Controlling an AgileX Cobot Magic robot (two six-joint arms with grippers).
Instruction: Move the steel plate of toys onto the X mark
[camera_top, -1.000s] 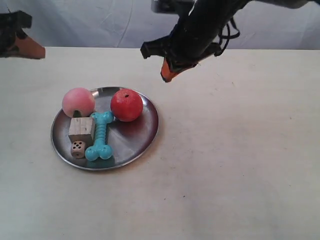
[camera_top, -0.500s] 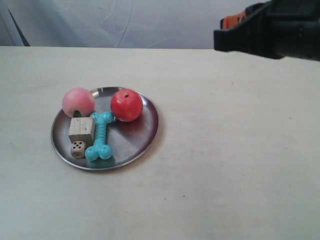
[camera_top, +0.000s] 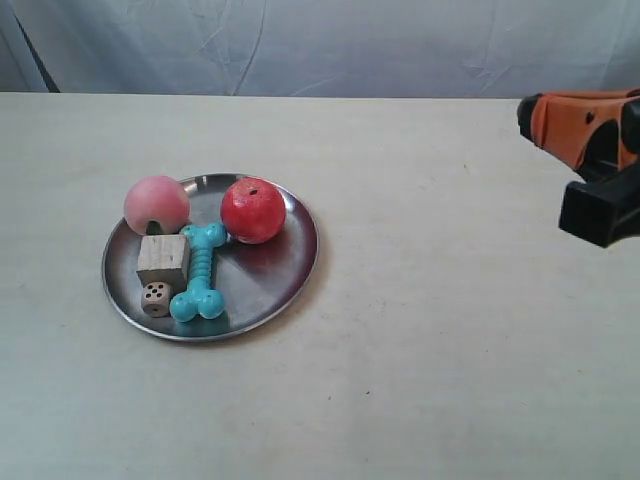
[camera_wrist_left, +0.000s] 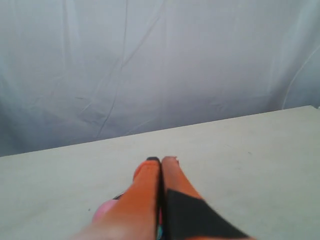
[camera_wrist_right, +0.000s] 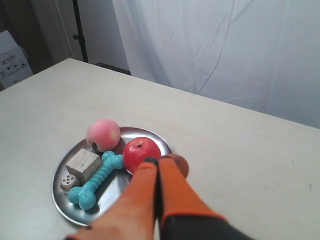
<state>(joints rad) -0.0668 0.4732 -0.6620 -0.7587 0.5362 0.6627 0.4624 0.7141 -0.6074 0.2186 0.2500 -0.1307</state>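
The steel plate (camera_top: 268, 278) lies left of centre on the pale table. It holds the pink ball (camera_top: 156, 204), the red ball with a hole (camera_top: 252, 210), the turquoise bone (camera_top: 200, 275), the wooden cube (camera_top: 163, 260) and the small die (camera_top: 155, 297). In the right wrist view my right gripper (camera_wrist_right: 160, 161) is shut and empty. It hangs high above the table, far from the plate (camera_wrist_right: 164, 144). My left gripper (camera_wrist_left: 161, 160) is shut too, with a bit of the pink ball (camera_wrist_left: 101, 210) showing beneath its fingers. I cannot make out the X mark.
The arm at the exterior view's right shows only its orange gripper (camera_top: 527, 115) at the frame's right edge, far from the plate. A grey cloth backdrop (camera_top: 320, 45) runs along the table's far edge. A dark stand (camera_wrist_right: 77, 25) rises behind the table's corner.
The arm that hung over the far side of the plate swung away to the right edge. The arm at the upper left went out of view. Plate and toys stayed put.
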